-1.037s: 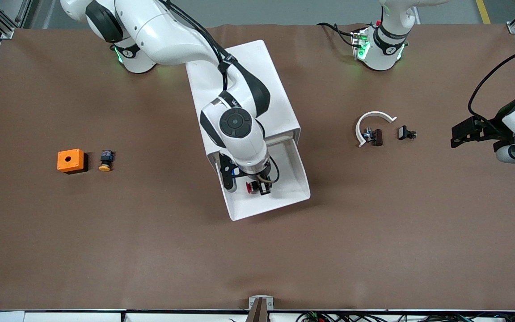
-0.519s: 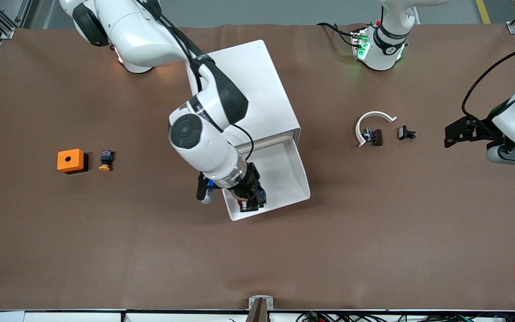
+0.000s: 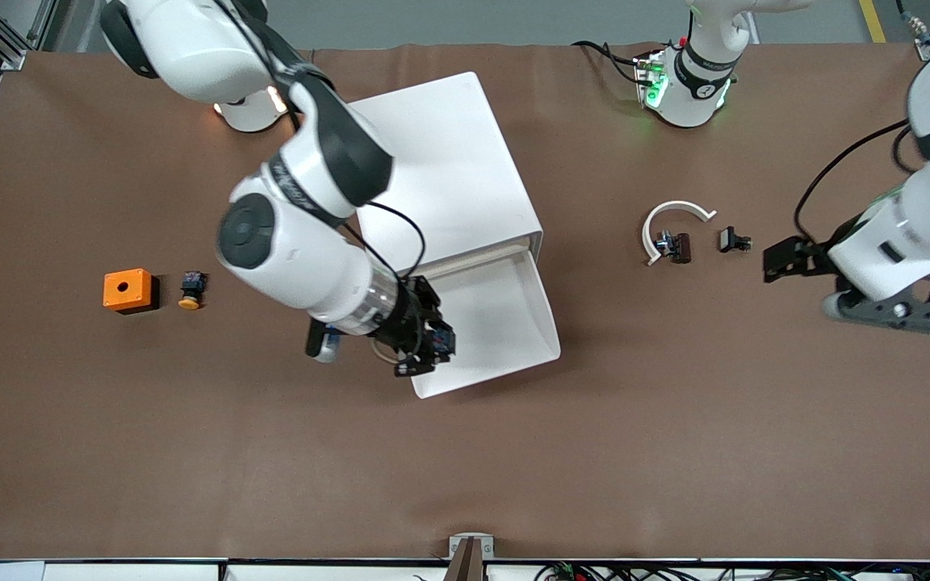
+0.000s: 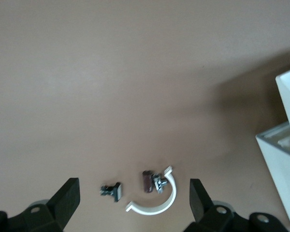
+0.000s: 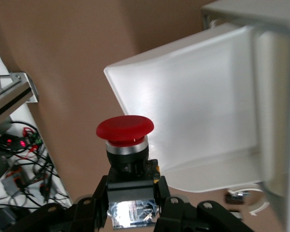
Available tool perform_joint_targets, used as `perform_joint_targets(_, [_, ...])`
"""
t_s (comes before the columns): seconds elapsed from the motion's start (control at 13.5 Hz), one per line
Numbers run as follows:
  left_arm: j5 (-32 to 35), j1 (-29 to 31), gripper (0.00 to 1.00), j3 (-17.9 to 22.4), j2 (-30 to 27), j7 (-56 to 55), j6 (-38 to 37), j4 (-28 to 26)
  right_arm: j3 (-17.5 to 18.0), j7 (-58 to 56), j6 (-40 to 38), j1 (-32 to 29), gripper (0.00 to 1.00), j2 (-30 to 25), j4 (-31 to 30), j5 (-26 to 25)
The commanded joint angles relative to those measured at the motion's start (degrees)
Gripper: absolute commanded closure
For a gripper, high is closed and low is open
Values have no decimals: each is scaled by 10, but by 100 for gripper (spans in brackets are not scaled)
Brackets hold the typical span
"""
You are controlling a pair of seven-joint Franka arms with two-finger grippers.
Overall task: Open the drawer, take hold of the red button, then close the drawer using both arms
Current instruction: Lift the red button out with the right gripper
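Brown table (image 3: 675,420) holds white cabinet (image 3: 449,161) | drawer (image 3: 505,323) pulled out in front of cabinet | right gripper (image 3: 421,355) over drawer's corner, squeezed tight on red button (image 5: 124,130) | left gripper (image 4: 135,212) fingers wide apart, nothing in them, over table near white ring (image 3: 671,226), toward left arm's end from cabinet

From the front, the right hand (image 3: 421,355) hides the button (image 5: 124,129); only the right wrist view shows it. The left hand (image 3: 780,260) is sharp in the front view, its fingers clearly visible. The two small dark parts (image 3: 679,246) near the white ring (image 3: 671,219) are too small to identify.
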Motion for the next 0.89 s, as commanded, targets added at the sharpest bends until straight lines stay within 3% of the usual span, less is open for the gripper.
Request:
perform_joint_targets(0.0, [-1, -21, 0, -2, 28, -20, 27, 7, 39, -160, -119, -51, 100, -44, -7, 10])
perform_joint_targets(0.22, [-57, -23, 0, -1, 60, -21, 64, 7, 30, -360, -238, -87, 100, -76, -11, -1])
perform_joint_targets(0.52, [-102, -39, 0, -1, 110, -22, 128, 8, 27, -604, -368, -111, 100, -120, -14, -108])
perform_joint_targets(0.81, [-131, -67, 0, -1, 156, -57, 233, 9, 25, -901, -435, -189, 100, -143, -15, -149])
